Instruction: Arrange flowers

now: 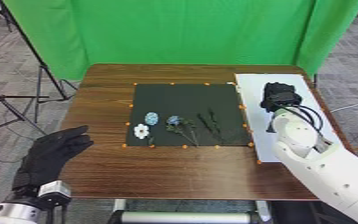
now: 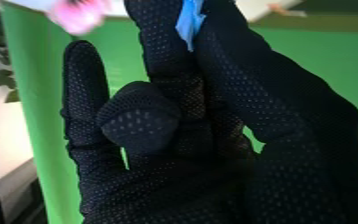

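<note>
Over the white sheet (image 1: 254,95) at the table's right is my right hand (image 1: 280,96), seen from its back. In the right wrist view, a blue piece (image 2: 190,22) is pinched between the fingers and thumb of my right hand (image 2: 198,95). On the dark mat (image 1: 184,95) lie a white flower (image 1: 141,131), a pale blue flower head (image 1: 151,118), a blue flower (image 1: 174,120) with a stem, and dark green stems (image 1: 210,124). My left hand (image 1: 55,150) is by the table's left edge, its fingers relaxed and apart.
A pink flower (image 2: 78,16) and green leaves (image 2: 4,79) stand out beyond my right hand's fingers. Small orange markers line the mat's border. Behind the brown table (image 1: 104,170) hangs a green curtain (image 1: 184,30); tripod legs stand at the left.
</note>
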